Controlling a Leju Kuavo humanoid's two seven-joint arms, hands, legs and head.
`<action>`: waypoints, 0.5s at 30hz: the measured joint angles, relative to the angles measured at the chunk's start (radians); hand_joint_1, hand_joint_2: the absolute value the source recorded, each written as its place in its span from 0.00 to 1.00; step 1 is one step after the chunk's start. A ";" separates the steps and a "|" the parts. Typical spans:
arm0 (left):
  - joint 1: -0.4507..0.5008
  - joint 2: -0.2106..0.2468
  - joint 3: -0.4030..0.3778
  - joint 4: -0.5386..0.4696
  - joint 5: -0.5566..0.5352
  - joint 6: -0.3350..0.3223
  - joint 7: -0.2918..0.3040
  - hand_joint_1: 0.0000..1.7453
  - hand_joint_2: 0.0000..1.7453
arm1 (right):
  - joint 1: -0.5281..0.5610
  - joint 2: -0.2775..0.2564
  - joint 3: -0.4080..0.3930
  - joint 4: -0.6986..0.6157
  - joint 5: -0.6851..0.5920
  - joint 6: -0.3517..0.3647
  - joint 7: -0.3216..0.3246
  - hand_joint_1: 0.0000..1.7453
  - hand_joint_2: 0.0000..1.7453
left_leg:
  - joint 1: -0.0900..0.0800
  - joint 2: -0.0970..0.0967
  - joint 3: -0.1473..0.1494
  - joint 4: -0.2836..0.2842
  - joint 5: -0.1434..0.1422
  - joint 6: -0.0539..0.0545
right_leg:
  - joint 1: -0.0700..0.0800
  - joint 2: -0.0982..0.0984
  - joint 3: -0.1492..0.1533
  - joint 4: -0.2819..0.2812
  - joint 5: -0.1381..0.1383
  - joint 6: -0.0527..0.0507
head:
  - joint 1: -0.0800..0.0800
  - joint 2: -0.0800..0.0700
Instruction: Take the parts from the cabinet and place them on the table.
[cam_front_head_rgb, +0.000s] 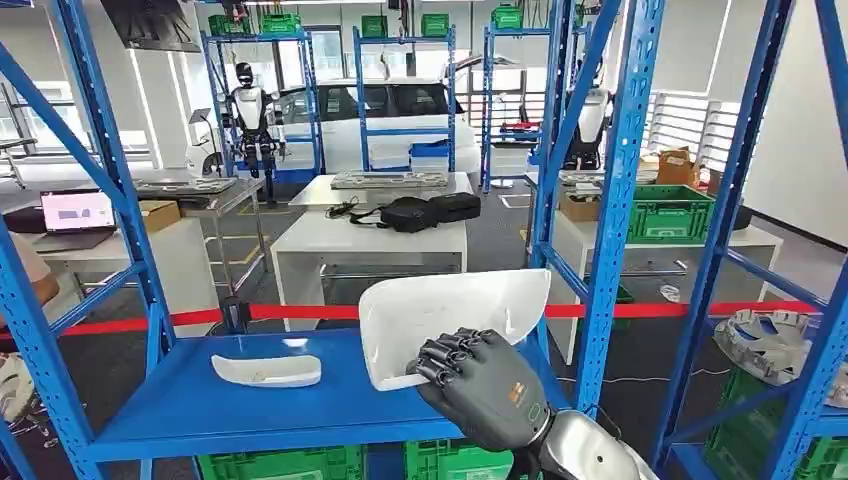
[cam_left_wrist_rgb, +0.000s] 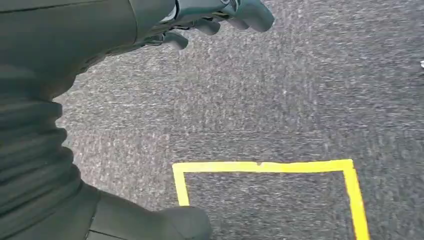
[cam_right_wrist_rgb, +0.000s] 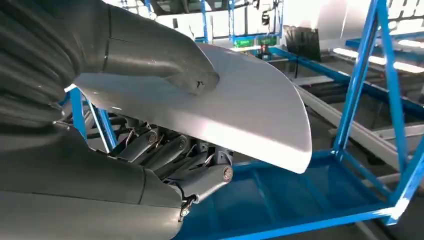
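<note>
The right hand (cam_front_head_rgb: 478, 375) is being seen at about five o'clock in the head view, with its fingers (cam_front_head_rgb: 447, 357) curled over the lower edge of a large white part (cam_front_head_rgb: 450, 315); in the right wrist view the thumb (cam_right_wrist_rgb: 160, 55) is being pressed on one face of that part (cam_right_wrist_rgb: 240, 107) while the darker fingers (cam_right_wrist_rgb: 170, 152) are being closed against the other, so the part is being pinched between them. The part is being held tilted above the blue shelf (cam_front_head_rgb: 300, 400) of the cabinet, its lower edge close to the shelf surface; whether it is touching there cannot be told. A second, smaller white part (cam_front_head_rgb: 266, 370) is lying flat on the same shelf, at about nine o'clock from the hand and apart from it. The left hand (cam_left_wrist_rgb: 220, 15) is being hung over grey floor marked with a yellow line (cam_left_wrist_rgb: 265, 167), its fingers loosely apart and nothing being held.

The step in hand is being judged as the lifting of the large part out of the cabinet. The next move is being judged to call for a clean withdrawal between the blue uprights (cam_front_head_rgb: 610, 200), with the grip kept firm on the smooth shell, before a turn toward a table
</note>
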 joint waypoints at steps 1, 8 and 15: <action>0.000 0.000 0.000 0.000 0.000 0.000 0.000 0.00 1.00 | 0.006 -0.003 -0.004 -0.006 0.005 0.000 0.000 0.92 1.00 | 0.001 0.000 0.041 -0.054 0.030 -0.001 | -0.002 0.000 -0.010 0.005 0.004 0.004 | 0.000 0.000; -0.001 0.002 0.000 0.000 0.000 -0.003 0.000 0.00 1.00 | 0.014 -0.011 -0.032 -0.022 0.021 -0.004 0.000 0.92 1.00 | -0.002 -0.005 0.168 -0.284 0.070 0.044 | 0.002 0.000 -0.045 0.023 0.039 0.047 | 0.001 0.000; -0.003 0.002 0.000 -0.001 -0.014 -0.007 0.000 0.00 1.00 | 0.028 -0.019 -0.046 -0.023 0.030 -0.003 0.000 0.92 1.00 | 0.002 0.004 0.097 -0.284 0.132 0.066 | -0.010 0.009 -0.137 0.336 -0.154 0.073 | 0.006 0.000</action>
